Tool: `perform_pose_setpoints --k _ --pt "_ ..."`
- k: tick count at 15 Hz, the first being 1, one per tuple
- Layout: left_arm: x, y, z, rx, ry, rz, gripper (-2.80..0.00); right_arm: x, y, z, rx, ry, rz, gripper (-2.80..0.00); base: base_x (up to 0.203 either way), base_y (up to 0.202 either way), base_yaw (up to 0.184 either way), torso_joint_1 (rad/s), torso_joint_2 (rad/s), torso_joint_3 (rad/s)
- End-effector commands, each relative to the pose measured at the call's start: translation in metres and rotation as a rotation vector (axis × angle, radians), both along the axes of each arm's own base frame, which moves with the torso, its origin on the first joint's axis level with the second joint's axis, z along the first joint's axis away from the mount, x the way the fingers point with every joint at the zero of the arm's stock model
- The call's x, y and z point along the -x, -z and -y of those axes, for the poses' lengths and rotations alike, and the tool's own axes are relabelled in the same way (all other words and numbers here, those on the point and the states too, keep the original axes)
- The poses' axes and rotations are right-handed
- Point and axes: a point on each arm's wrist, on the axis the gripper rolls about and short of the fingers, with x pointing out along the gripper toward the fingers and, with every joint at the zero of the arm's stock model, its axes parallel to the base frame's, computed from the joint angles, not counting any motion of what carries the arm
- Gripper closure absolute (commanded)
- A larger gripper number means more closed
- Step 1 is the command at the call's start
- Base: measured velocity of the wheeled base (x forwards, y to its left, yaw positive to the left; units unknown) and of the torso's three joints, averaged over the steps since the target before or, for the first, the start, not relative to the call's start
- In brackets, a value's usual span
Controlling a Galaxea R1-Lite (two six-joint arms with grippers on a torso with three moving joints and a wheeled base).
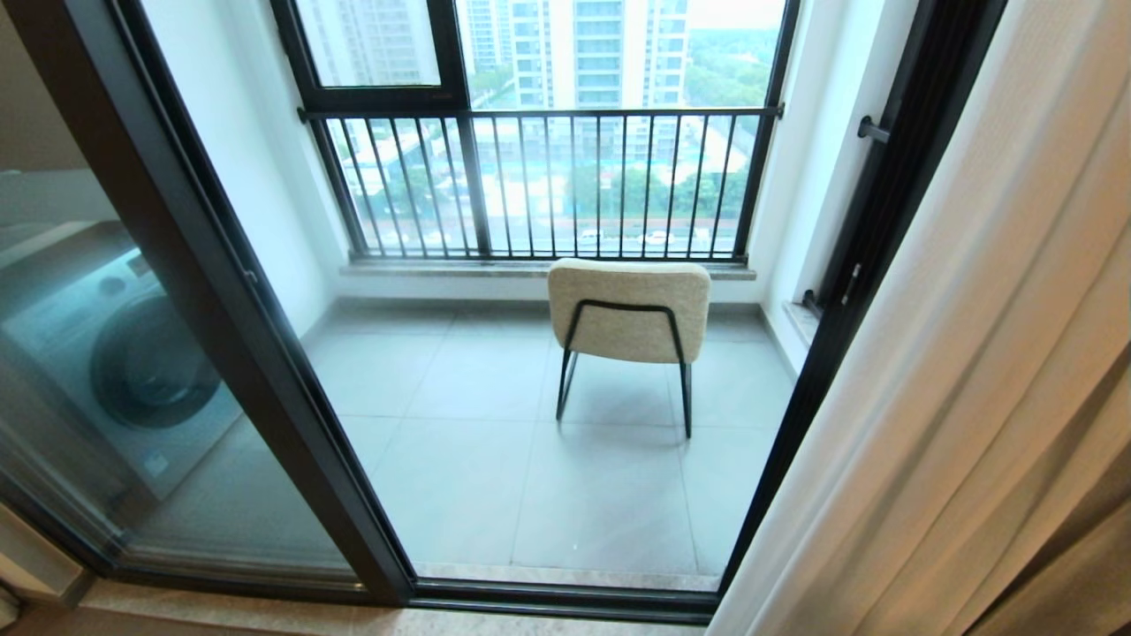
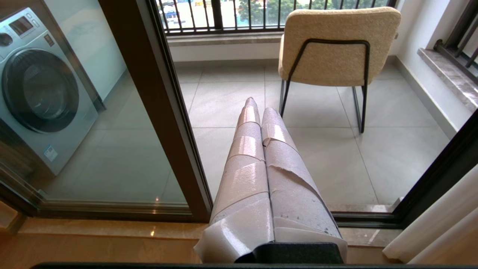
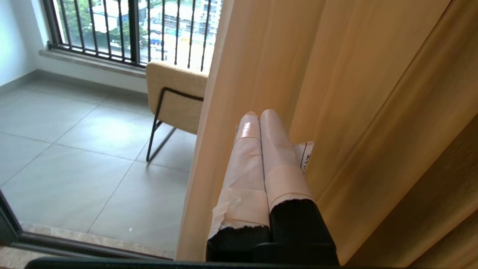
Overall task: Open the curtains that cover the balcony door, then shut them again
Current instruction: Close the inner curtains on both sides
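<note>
At the left of the head view, a washing machine (image 1: pixel 132 353) shows behind one glass pane of the balcony door (image 1: pixel 212 291), whose dark metal frame runs diagonally down to the sill. Through the middle of the doorway lies grey floor tile (image 1: pixel 495 459), with a cream upholstered chair (image 1: pixel 629 309) on thin black legs standing with its back to the camera, in front of the black-barred railing window (image 1: pixel 539 185). At the right, the curtains (image 1: pixel 954 371) hang gathered in long cream-white folds against the door's right frame, leaving the glass uncovered; a darker brownish drape (image 1: pixel 1096 565) sits at the far right corner.

The left gripper (image 2: pixel 255 106), its fingers wrapped in pale tape, is clenched on nothing and points through the open doorway, well short of any fabric. The right gripper (image 3: pixel 259 114), taped likewise and also pressed closed and empty, sits close in front of the curtain folds; whether its tips touch the cloth cannot be told
</note>
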Motion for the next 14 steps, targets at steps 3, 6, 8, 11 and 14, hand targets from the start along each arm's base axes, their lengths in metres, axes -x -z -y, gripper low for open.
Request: perform_pose_setpoints --k 3,6,8,11,14 --pt "0.0 0.0 0.0 0.0 0.0 -0.001 0.0 -0.038 -0.074 0.002 -0.01 0.068 -0.061 0.0 0.0 0.0 0.0 0.0 0.0 0.0" --pt "0.0 0.0 0.0 0.0 0.0 -0.001 0.0 -0.053 -0.098 0.002 -0.014 0.079 -0.06 0.0 0.0 0.0 0.0 0.0 0.0 0.0" --pt "0.0 0.0 0.0 0.0 0.0 -0.001 0.0 -0.059 -0.105 0.002 -0.012 0.076 -0.066 0.0 0.0 0.0 0.0 0.0 0.0 0.0" --pt "0.0 0.0 0.0 0.0 0.0 -0.001 0.0 -0.071 -0.106 0.002 -0.01 0.076 -0.1 0.0 0.0 0.0 0.0 0.0 0.0 0.0" --pt "0.0 0.0 0.0 0.0 0.0 -0.001 0.0 -0.088 -0.11 0.002 -0.011 0.088 -0.126 0.0 0.0 0.0 0.0 0.0 0.0 0.0"
